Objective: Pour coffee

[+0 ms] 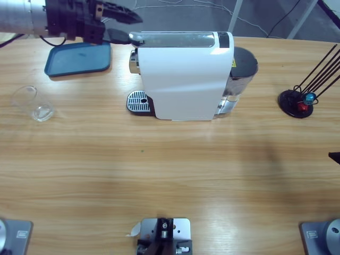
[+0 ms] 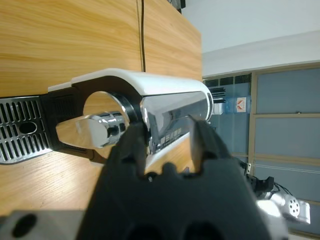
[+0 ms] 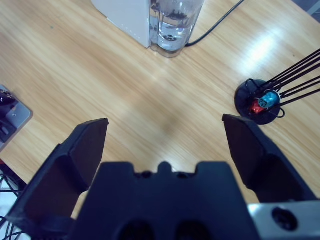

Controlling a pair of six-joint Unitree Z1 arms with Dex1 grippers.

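The white coffee machine (image 1: 183, 74) stands at the middle back of the table, its drip grate (image 1: 139, 102) on the left with nothing on it. My left gripper (image 1: 127, 27) comes in from the upper left and meets the machine's chrome lever (image 1: 136, 37). In the left wrist view the lever (image 2: 170, 125) fills the gap between the jaws of the left gripper (image 2: 170, 142), which is open, above the spout (image 2: 90, 131). An empty glass cup (image 1: 33, 103) stands upright at the far left. My right gripper (image 3: 165, 127) hangs open over bare table.
A blue tray (image 1: 79, 59) lies behind the cup, under the left arm. The machine's water tank (image 1: 241, 71) sits on its right end. A black capsule stand (image 1: 297, 102) with thin rods is at the far right, also in the right wrist view (image 3: 257, 102).
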